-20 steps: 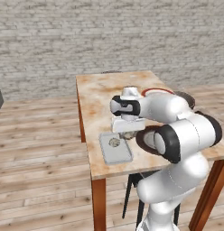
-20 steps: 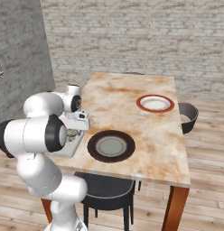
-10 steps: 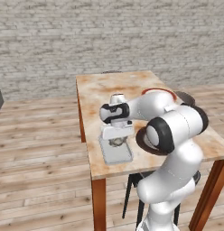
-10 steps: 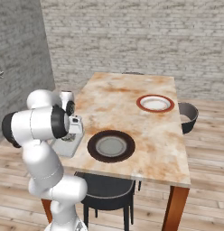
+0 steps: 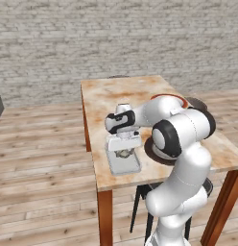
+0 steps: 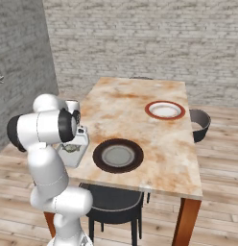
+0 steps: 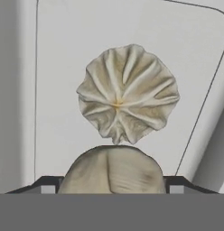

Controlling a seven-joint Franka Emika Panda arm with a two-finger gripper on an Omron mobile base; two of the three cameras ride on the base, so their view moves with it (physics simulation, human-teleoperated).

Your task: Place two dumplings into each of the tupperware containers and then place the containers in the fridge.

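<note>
Brick wall backs the marble table (image 5: 116,96); left base view has the gripper (image 5: 124,142) low over the tupperware container (image 5: 124,163). Right base view: same container (image 6: 73,154) beside the brown plate (image 6: 118,155). Hand view: one dumpling (image 7: 113,173) sits between the spread fingertips, another dumpling (image 7: 127,94) lies in the tray; whether it is gripped, I cannot tell

below fingers (image 7: 44,182): pleated dumpling (image 7: 127,92) on tupperware container (image 7: 64,54) floor, bare floor around it
between fingers: second dumpling (image 7: 113,170)
right of fingers: dark plate (image 6: 118,155) on bench (image 6: 140,110)
</note>
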